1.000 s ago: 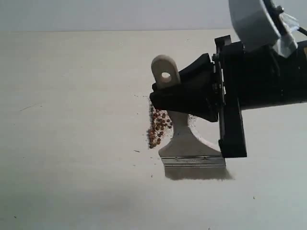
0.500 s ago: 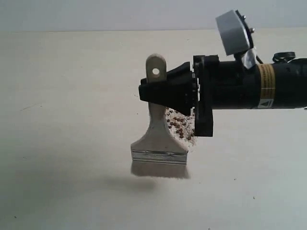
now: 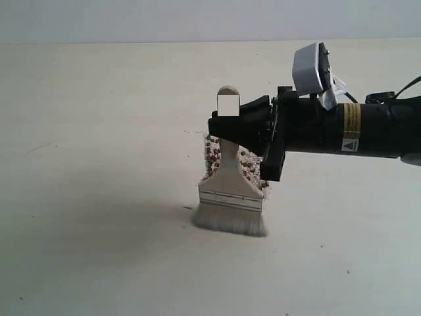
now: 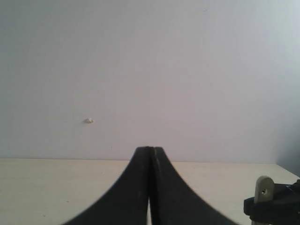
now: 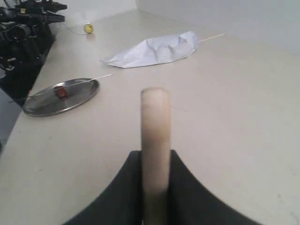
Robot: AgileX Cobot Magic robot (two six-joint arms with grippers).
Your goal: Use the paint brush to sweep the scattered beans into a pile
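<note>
We see the paint brush (image 3: 230,187) upright, whitish bristles splayed against the table (image 3: 99,197), and the small reddish-brown beans (image 3: 212,155) bunched just behind its cream handle.

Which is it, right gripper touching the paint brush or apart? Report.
Touching. The right wrist view shows the right gripper closed on the paint brush handle, both sides pressed against it with no gap.

Reddish-brown beans (image 3: 212,157), cream brush (image 3: 230,174), black pincer (image 3: 222,126)

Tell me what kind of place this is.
Probably a robotics lab or test bench: a bare pale tabletop against a plain wall, the right gripper holding the paint brush, and black equipment at the table's edge.
</note>
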